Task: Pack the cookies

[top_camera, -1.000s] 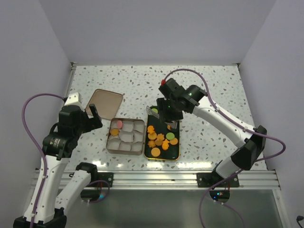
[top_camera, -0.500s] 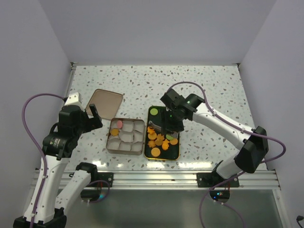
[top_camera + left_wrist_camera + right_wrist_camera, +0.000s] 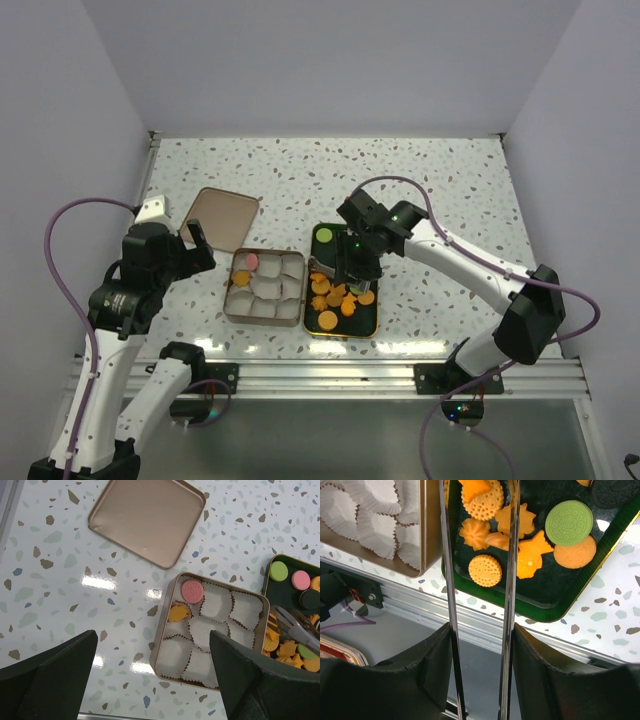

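Observation:
The cookies (image 3: 340,295) lie in a dark green tray (image 3: 345,333): orange rounds and flower shapes, plus green, pink and dark ones (image 3: 300,587). A bronze tin (image 3: 232,300) with white paper cups stands left of it. It holds a pink cookie (image 3: 192,591) and an orange leaf cookie (image 3: 179,612). My right gripper (image 3: 358,262) is shut on metal tongs (image 3: 510,580). Their blades are spread over the orange cookies (image 3: 485,535), with the tips out of the wrist view. My left gripper (image 3: 197,245) is open and empty, above the table left of the tin (image 3: 161,645).
The tin's lid (image 3: 220,215) lies flat on the speckled table, just behind the tin, and also shows in the left wrist view (image 3: 145,517). A metal rail (image 3: 330,375) runs along the near table edge. The tray's rim (image 3: 555,615) is close to that edge.
My right gripper has come down and nearer with the tongs, from the tray's far end to over the orange cookies in its middle. The left arm has not moved.

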Action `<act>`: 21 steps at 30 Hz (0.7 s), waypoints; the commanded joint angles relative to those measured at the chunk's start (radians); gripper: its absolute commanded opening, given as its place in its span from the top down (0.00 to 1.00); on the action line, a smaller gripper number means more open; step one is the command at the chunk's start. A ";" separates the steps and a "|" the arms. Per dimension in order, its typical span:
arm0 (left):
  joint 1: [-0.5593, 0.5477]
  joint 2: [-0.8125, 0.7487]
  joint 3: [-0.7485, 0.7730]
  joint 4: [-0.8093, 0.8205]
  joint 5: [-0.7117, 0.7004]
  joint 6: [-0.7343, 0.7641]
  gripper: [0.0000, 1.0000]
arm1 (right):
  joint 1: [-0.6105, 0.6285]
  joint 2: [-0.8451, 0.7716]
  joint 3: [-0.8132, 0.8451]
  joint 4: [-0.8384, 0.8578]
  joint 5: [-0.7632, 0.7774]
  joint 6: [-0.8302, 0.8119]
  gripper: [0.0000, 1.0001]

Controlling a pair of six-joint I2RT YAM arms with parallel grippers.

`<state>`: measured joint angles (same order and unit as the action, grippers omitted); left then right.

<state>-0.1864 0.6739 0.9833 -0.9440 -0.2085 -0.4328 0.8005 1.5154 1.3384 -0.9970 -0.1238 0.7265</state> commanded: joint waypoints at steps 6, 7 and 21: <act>-0.007 -0.013 -0.011 0.043 -0.003 0.011 0.00 | 0.002 -0.012 -0.028 0.012 -0.036 0.031 0.52; -0.007 -0.011 -0.012 0.044 -0.003 0.012 0.00 | 0.002 -0.015 -0.033 0.026 -0.043 0.033 0.54; -0.007 -0.008 -0.009 0.040 -0.014 0.008 0.00 | 0.011 -0.050 -0.045 0.052 -0.034 0.056 0.64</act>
<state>-0.1867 0.6693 0.9833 -0.9440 -0.2096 -0.4332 0.8062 1.5143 1.2675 -0.9516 -0.1749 0.7704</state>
